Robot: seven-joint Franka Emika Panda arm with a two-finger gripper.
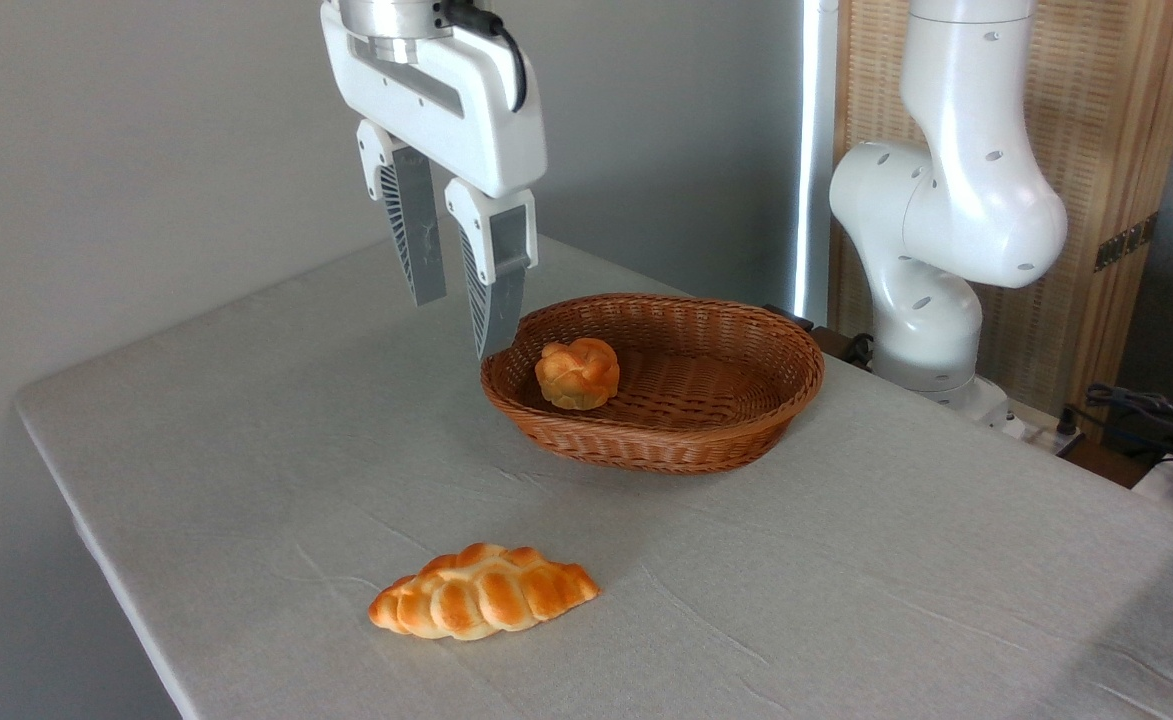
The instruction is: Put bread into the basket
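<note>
The bread [577, 373], a small round knotted bun of golden-orange colour, lies inside the basket [746, 425] near its left end. The basket is a shallow oval of brown woven wicker on the grey tablecloth. My gripper [458, 322] hangs just above and to the left of the basket's left rim, fingers pointing down. Its jaws are fully open with nothing between them. The bun sits apart from the fingers, lower and to the right.
A longer braided loaf [484, 591] with pointed ends lies on the cloth near the front. The arm's white base [931, 300] stands at the back right, with cables [1146, 415] beyond it. The table's left edge [56, 460] runs diagonally.
</note>
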